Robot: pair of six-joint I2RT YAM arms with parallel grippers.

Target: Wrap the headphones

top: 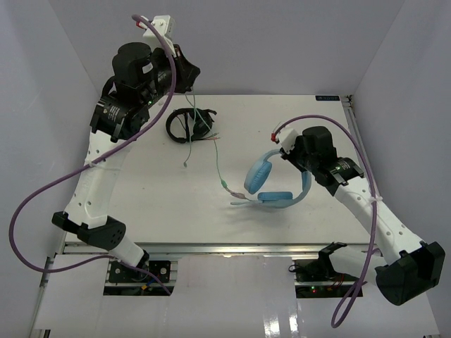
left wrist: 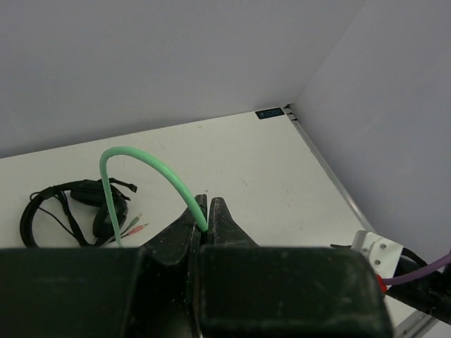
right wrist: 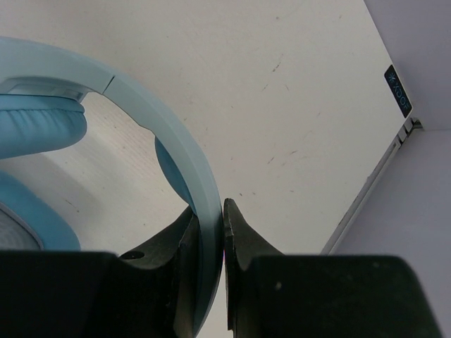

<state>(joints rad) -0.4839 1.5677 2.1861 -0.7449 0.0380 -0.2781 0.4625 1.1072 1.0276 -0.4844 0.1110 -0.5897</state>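
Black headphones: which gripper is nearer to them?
Left. The left gripper, pinching the green cable, is raised close by the black headphones; the right gripper clamps the blue headphones, farther away.

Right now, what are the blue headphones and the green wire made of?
The headphones' band looks like smooth matte plastic, evenly curved. The ear pads look like soft faux leather, puffy, slightly shiny. The cable seems rubbery plastic, holding a springy arch.

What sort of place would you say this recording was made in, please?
Probably a robotics lab test cell: a white tabletop boxed in by plain pale walls, with two black-and-white robot arms bolted at its near edge. The only props are light blue over-ear headphones and smaller black headphones.
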